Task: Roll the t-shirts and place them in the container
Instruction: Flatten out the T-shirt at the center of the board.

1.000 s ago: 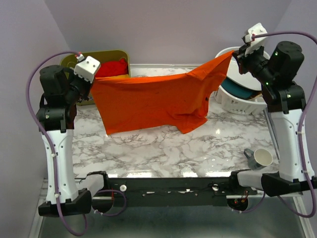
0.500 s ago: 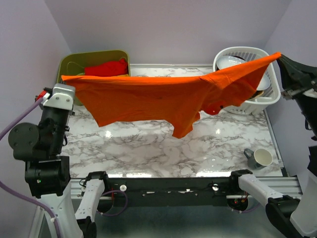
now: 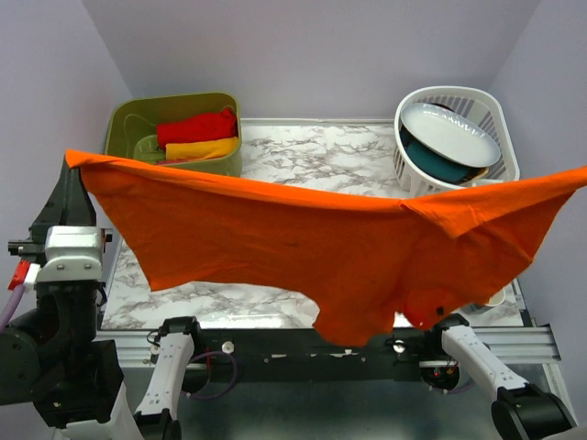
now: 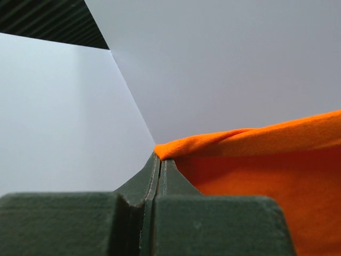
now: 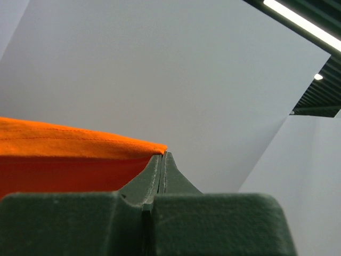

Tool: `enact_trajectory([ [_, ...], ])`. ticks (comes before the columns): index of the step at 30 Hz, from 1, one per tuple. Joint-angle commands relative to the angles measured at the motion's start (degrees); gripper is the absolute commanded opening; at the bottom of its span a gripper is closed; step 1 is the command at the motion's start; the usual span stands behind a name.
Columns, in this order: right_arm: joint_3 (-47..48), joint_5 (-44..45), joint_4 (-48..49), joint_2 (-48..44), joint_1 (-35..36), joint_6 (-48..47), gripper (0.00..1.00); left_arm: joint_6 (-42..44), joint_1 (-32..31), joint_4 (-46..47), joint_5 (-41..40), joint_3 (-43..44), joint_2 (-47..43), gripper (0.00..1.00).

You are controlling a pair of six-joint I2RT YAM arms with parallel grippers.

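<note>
The bright orange t-shirt [image 3: 321, 243] hangs stretched wide and high across the top view, close to the camera, sagging low at the middle front. My left gripper [image 3: 71, 161] is shut on its left corner [image 4: 165, 150]. My right gripper is outside the top view at the right edge; in the right wrist view it [image 5: 162, 154] is shut on the shirt's right corner [image 5: 80, 141]. A red t-shirt [image 3: 194, 126] and a yellow-orange t-shirt [image 3: 197, 149] lie folded in the olive bin [image 3: 124, 119] at the back left.
A white basket [image 3: 495, 179] at the back right holds a white plate [image 3: 451, 133] over a teal item [image 3: 440, 167]. The held shirt hides most of the marble table [image 3: 316, 151] and the cup at the front right.
Both arms have moved up and apart, lifting the orange shirt higher and spreading it wider. The right gripper has left the top view.
</note>
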Motion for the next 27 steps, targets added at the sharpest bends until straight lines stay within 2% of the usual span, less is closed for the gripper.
enact_trajectory([
  [1,-9.35,3.21,3.69,0.80,-0.54,-3.76,0.00,4.64,0.37,-4.62,1.41,-1.50,5.03,0.00],
  [3,-12.60,2.95,5.18,1.59,-0.45,-4.28,0.01,5.10,0.37,-7.28,2.83,-3.96,6.80,0.00],
  [5,-20.76,1.46,8.78,1.60,-0.54,-5.94,0.00,7.19,0.37,-9.56,4.57,-9.73,8.65,0.00],
  [9,-34.56,-0.83,12.84,3.43,-0.45,-9.81,0.00,10.99,0.37,-12.48,16.77,-22.84,10.85,0.00],
  [11,-41.92,-3.02,13.36,6.24,-0.54,-10.52,0.01,10.38,0.37,-10.83,19.34,-30.81,13.64,0.00],
  [15,-52.50,-6.88,14.86,13.71,-0.37,-10.35,0.00,8.62,-0.59,-5.29,23.48,-38.84,22.52,0.00],
  [20,-55.33,-8.83,18.20,30.46,-0.10,-10.17,0.01,5.02,-1.56,7.02,19.64,-40.10,40.18,0.00],
  [25,-46.31,-3.84,18.99,45.43,0.25,-13.95,0.00,7.03,-1.56,4.32,16.63,-31.41,54.41,0.00],
  [27,-43.22,-0.68,19.17,51.04,0.25,-14.83,0.00,8.61,-1.56,2.12,15.84,-27.80,56.98,0.00],
])
